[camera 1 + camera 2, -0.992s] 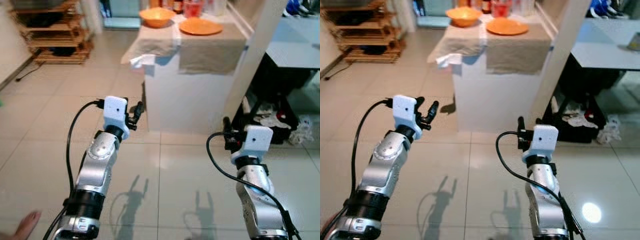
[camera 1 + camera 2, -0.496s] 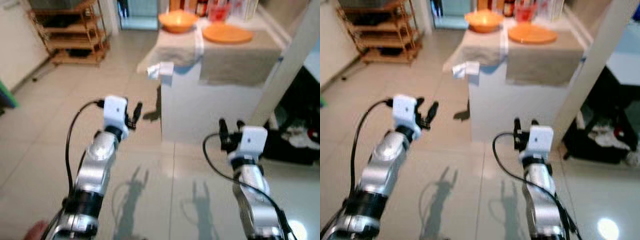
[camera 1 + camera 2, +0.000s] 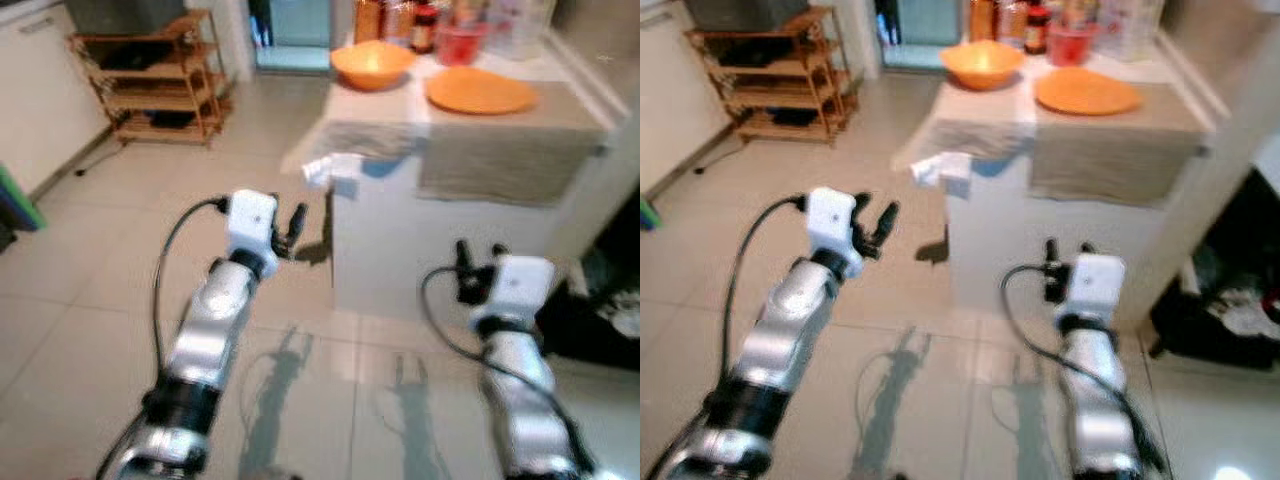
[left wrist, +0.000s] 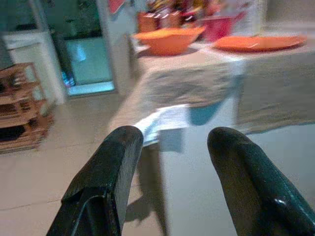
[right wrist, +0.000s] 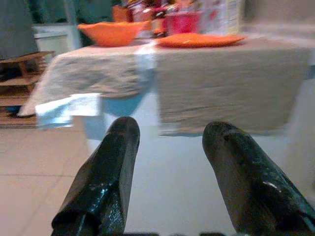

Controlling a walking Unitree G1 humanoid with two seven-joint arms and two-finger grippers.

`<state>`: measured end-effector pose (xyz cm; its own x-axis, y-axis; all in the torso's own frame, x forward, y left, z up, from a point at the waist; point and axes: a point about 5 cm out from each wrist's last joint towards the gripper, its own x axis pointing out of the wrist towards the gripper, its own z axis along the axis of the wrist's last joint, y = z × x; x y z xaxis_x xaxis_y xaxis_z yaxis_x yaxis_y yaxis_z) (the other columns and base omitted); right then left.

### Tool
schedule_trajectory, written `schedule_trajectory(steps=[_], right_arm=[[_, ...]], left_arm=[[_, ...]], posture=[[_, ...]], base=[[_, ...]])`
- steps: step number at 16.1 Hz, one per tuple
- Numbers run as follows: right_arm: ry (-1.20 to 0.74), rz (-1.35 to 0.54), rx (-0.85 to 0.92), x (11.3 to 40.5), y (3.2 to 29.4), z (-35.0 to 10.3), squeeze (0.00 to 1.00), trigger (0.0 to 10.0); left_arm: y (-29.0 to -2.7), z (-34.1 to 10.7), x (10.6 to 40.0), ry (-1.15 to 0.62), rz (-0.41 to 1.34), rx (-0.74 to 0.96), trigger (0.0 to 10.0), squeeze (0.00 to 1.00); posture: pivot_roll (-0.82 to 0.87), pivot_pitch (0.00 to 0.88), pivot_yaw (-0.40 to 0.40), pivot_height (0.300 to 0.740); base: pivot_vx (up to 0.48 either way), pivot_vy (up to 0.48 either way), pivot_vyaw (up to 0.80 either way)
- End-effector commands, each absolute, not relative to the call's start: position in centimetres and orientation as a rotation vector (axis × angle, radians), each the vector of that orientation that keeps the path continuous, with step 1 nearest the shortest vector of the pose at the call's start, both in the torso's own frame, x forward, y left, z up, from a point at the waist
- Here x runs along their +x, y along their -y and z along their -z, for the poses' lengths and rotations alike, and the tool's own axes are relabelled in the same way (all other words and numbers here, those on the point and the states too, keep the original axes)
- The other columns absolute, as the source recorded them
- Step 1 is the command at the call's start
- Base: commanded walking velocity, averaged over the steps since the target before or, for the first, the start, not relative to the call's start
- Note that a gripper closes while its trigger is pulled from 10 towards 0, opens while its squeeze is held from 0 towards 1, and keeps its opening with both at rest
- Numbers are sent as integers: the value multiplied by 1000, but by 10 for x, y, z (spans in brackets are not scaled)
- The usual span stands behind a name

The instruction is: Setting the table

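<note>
An orange bowl [image 3: 371, 63] and a flat orange plate [image 3: 480, 90] sit on a white counter [image 3: 420, 235] draped with beige cloths [image 3: 505, 150]; a red cup [image 3: 463, 44] stands behind them. Both arms are raised in front of the counter. My left gripper [image 3: 292, 225] is open and empty, left of the counter's near corner. My right gripper [image 3: 477, 258] is open and empty, facing the counter's white front. In the left wrist view the bowl [image 4: 167, 39] and plate [image 4: 258, 43] lie beyond the spread fingers [image 4: 106, 182]. The right wrist view has the plate [image 5: 197, 39] above its fingers [image 5: 106, 177].
A wooden shelf rack [image 3: 160, 75] stands at the far left by a pale wall. Bottles [image 3: 395, 15] crowd the back of the counter. A white cloth [image 3: 335, 170] hangs off the counter's left corner. Dark clutter [image 3: 610, 290] lies on the floor at the right. Tiled floor [image 3: 90, 250] spreads left.
The camera has moved forward and the view has shifted, so the counter with bowl and plate looks nearer and farther right. Both grippers stay open, held out ahead.
</note>
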<state>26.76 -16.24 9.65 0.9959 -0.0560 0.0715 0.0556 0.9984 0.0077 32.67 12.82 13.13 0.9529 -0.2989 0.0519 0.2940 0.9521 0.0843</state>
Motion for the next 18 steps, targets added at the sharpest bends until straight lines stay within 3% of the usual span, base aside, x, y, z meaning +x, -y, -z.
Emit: schedule_trajectory(steps=[1, 18], right_arm=[[86, 83, -10, 267, 170, -99, 0, 10000], [108, 95, 4, 267, 170, -100, 0, 10000]], left_arm=[[-123, -137, 328, 94, 307, 76, 10000, 0], [-120, -138, 329, 102, 334, 94, 10000, 0]], posture=[[-23, 0, 41, 722], [-21, 0, 51, 722]], base=[[480, 0, 0], [480, 0, 0]])
